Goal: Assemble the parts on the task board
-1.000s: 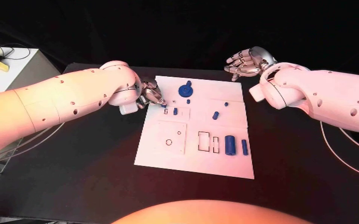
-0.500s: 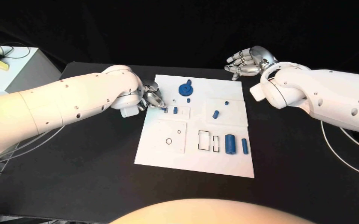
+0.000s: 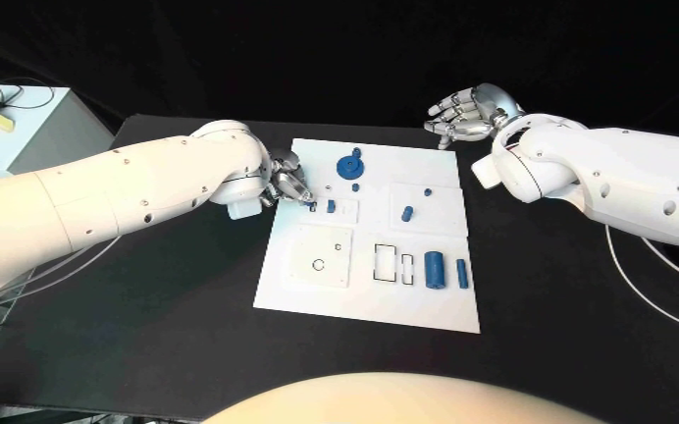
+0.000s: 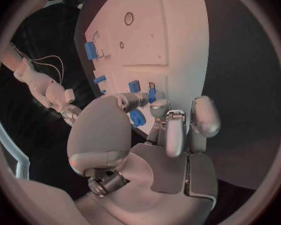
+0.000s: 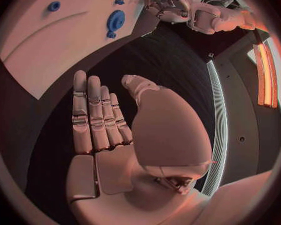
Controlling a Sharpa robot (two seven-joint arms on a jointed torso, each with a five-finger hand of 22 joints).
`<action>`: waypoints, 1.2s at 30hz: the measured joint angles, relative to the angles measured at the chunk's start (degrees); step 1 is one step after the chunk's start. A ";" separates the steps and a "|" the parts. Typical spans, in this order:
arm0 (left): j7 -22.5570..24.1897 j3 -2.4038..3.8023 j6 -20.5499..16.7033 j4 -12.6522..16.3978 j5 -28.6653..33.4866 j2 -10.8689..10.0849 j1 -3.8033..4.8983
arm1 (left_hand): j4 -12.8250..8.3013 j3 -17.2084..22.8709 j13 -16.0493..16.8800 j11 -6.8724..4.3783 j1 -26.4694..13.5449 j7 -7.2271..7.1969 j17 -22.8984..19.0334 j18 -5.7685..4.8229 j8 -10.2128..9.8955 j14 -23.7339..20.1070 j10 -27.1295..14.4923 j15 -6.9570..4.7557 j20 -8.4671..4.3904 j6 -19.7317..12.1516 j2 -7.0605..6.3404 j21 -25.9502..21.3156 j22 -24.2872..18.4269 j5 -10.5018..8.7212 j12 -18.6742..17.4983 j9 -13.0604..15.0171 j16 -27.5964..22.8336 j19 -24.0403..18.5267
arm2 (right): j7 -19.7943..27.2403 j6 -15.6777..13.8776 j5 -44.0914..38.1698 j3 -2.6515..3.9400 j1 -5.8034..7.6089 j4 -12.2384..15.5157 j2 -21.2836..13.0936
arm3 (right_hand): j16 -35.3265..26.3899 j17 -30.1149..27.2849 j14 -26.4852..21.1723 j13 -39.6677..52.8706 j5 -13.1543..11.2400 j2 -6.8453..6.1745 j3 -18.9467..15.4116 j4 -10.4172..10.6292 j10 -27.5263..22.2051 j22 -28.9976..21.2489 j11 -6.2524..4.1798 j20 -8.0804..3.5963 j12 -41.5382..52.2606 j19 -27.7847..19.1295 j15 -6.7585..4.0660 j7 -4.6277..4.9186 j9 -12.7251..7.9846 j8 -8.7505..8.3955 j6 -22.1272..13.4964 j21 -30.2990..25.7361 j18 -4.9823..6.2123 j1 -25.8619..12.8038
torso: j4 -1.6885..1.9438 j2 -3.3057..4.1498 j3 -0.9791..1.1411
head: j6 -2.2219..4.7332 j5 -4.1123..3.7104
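The task board [image 3: 371,291] is lying flat on the desk [image 3: 170,326]; small, rigid, light parts [image 3: 436,272] are best pinched at their sides; left hand [image 3: 287,181] is pinching one part [image 4: 152,95] at the board's left edge; right hand [image 3: 467,120], beyond, is being held apart, fingers [image 5: 93,117] spread, empty.

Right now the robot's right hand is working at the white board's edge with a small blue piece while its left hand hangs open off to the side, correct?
The hands are swapped. In the head view, the left hand is at the task board edge by a small blue part; the right hand hangs open, off the board's far corner.
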 measured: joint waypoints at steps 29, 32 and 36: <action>-0.05 0.02 1.62 0.80 -1.04 -0.12 -0.02 | -0.20 -0.20 -0.02 0.01 0.01 -0.02 0.00 0.00 0.33 0.00 -0.01 0.00 0.00 0.02 0.01 0.00 0.05 0.23 0.00 0.00 0.00 -0.01 | -0.06 0.23 0.00 0.00 -0.01 -0.03 -0.11 | 0.00 0.01 0.00 0.01 0.00 0.00 0.00 0.00 0.00 0.01 0.00 0.00 0.00 0.00 0.00 0.00 0.01 0.00 0.00 0.00 0.00 0.00 | 0.03 -0.05 -0.05 | -0.47 -0.22; -0.07 0.02 1.70 0.74 -1.15 -0.01 -0.01 | -0.20 -0.20 -0.02 0.01 0.01 -0.02 0.00 0.00 0.33 0.00 -0.01 0.00 0.00 0.02 0.00 0.00 0.05 0.21 0.00 0.00 0.00 -0.01 | -0.06 0.25 0.00 0.00 -0.02 -0.04 -0.10 | 0.00 0.01 0.00 0.01 0.00 0.00 0.00 0.00 0.00 0.01 0.00 0.00 0.00 0.00 0.00 0.00 0.01 0.00 0.00 0.00 0.00 0.00 | 0.03 -0.05 -0.04 | -0.49 -0.21; -0.09 0.02 1.81 0.63 -1.42 0.24 0.00 | -0.20 -0.20 -0.02 0.02 0.01 -0.04 0.00 0.00 0.33 0.00 -0.01 0.00 0.00 0.03 0.00 0.00 0.05 0.12 0.00 0.00 0.00 -0.01 | -0.07 0.27 0.00 0.00 -0.04 -0.05 -0.09 | 0.00 0.01 0.00 0.01 0.00 0.00 0.00 0.00 0.00 0.01 0.00 0.00 0.00 0.00 0.00 0.00 0.01 0.00 0.00 0.00 0.00 0.00 | 0.03 -0.05 -0.02 | -0.50 -0.19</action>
